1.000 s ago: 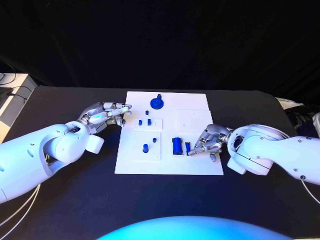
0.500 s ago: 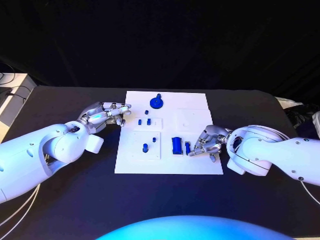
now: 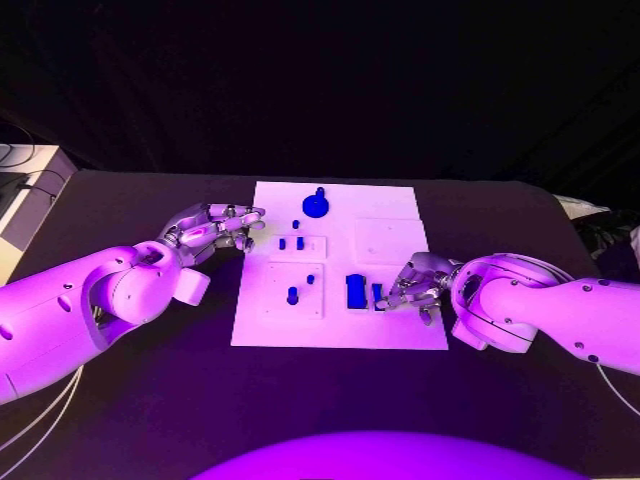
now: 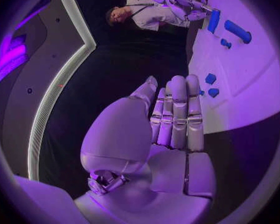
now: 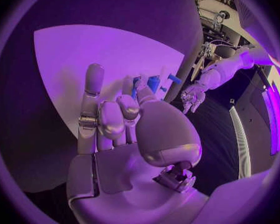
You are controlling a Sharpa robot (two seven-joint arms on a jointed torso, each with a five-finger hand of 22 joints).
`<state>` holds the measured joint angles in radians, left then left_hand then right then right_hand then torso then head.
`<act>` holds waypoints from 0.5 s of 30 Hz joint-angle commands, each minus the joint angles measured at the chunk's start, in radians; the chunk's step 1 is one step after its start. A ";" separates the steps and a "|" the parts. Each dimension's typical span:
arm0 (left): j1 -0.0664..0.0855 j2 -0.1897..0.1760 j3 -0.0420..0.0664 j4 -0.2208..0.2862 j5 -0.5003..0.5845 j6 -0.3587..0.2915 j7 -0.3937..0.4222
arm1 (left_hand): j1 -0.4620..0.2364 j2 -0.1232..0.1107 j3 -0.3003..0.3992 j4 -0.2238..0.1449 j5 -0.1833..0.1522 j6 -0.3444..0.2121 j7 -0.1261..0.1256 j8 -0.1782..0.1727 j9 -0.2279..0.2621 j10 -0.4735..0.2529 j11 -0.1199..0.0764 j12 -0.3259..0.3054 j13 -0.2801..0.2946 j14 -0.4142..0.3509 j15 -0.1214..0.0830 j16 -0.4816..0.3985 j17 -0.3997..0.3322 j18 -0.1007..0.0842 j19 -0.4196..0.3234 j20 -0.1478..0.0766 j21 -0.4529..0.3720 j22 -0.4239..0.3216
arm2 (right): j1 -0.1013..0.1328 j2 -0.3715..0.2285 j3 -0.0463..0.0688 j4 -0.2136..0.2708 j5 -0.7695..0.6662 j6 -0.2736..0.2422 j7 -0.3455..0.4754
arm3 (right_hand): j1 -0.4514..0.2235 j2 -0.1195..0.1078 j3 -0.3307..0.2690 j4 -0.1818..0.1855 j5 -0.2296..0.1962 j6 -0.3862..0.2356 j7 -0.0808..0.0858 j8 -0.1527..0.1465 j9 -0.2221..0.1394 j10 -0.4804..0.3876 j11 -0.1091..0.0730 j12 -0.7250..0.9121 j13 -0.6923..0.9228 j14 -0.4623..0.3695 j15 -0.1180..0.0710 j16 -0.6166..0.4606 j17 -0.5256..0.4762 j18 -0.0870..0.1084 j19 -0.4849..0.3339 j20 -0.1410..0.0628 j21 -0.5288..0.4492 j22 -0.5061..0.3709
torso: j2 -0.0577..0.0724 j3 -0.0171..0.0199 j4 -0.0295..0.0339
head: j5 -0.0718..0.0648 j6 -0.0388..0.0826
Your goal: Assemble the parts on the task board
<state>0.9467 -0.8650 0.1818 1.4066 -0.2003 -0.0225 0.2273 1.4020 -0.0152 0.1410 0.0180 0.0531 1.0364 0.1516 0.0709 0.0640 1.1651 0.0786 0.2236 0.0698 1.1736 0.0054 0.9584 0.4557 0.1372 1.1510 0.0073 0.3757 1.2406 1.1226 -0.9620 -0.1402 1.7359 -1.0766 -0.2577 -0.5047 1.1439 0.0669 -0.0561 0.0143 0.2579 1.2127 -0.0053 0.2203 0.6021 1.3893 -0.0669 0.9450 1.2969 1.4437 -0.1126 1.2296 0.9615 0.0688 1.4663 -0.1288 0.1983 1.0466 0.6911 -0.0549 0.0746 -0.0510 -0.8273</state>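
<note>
My right robot hand (image 3: pixel 414 284) pinches a small blue part (image 3: pixel 376 295) on the board (image 3: pixel 392 235); my left robot hand (image 3: pixel 212 229) hovers by the board's left edge, fingers together, empty

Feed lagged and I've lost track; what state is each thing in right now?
left hand: empty, fingers extended, beside the task board's left edge.
right hand: fingers curled at a small blue part; grip unclear.
large blue block: lying on board.
task board: flat on table.
</note>
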 commanded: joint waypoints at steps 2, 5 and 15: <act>-0.002 0.002 0.000 0.000 0.003 0.008 0.003 | -0.007 0.004 -0.002 0.005 0.003 -0.008 -0.001 0.000 0.001 0.003 -0.001 0.005 0.001 -0.001 0.001 -0.005 -0.001 -0.014 0.006 0.001 -0.004 0.001 | 0.000 0.000 0.000 -0.009 -0.007 0.012 -0.024 | 0.019 -0.011 0.001 -0.008 0.004 -0.006 -0.001 0.006 0.002 0.004 -0.005 0.002 0.001 0.000 -0.010 0.004 0.001 -0.006 0.034 -0.005 0.006 -0.001 | 0.000 -0.0004 -0.0008 | 0.000 -0.001; -0.004 0.002 0.000 0.000 0.002 0.008 0.002 | -0.007 0.004 -0.002 0.005 0.003 -0.008 -0.001 0.000 0.001 0.003 -0.001 0.005 0.001 -0.001 0.001 -0.005 -0.001 -0.014 0.006 0.001 -0.004 0.001 | -0.001 0.000 0.000 -0.013 0.012 0.032 -0.028 | 0.019 -0.013 0.000 -0.009 0.004 -0.008 -0.001 0.005 0.002 0.002 -0.004 0.000 0.001 -0.001 -0.010 0.002 -0.002 -0.007 0.033 -0.005 0.005 -0.001 | 0.000 0.0002 -0.0005 | 0.001 0.001; -0.006 0.001 0.000 0.001 0.002 0.009 0.001 | -0.006 0.004 -0.002 0.004 0.003 -0.008 -0.001 0.000 0.001 0.003 -0.002 0.005 0.001 -0.001 0.001 -0.006 -0.001 -0.014 0.006 0.000 -0.004 0.001 | -0.001 0.003 0.000 -0.019 0.045 0.050 -0.027 | 0.026 -0.026 -0.006 -0.026 -0.022 -0.006 -0.001 0.006 0.001 0.001 -0.004 0.001 0.002 -0.001 -0.009 0.000 -0.005 -0.007 0.033 -0.004 0.003 -0.003 | 0.000 0.0001 -0.0007 | -0.001 0.002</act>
<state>0.9408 -0.8653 0.1818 1.4052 -0.2005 -0.0225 0.2246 1.4020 -0.0152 0.1410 0.0180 0.0531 1.0364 0.1516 0.0709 0.0640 1.1651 0.0786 0.2236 0.0698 1.1736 0.0054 0.9583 0.4558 0.1372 1.1510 0.0073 0.3757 1.2404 1.1252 -0.9596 -0.1367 1.7194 -1.0464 -0.2395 -0.5187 1.1651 0.0454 -0.0627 -0.0074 0.2394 1.2128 -0.0054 0.2203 0.6031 1.3893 -0.0667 0.9450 1.2978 1.4401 -0.1162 1.2296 0.9576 0.0688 1.4663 -0.1287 0.1983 1.0444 0.6909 -0.0549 0.0739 -0.0525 -0.8266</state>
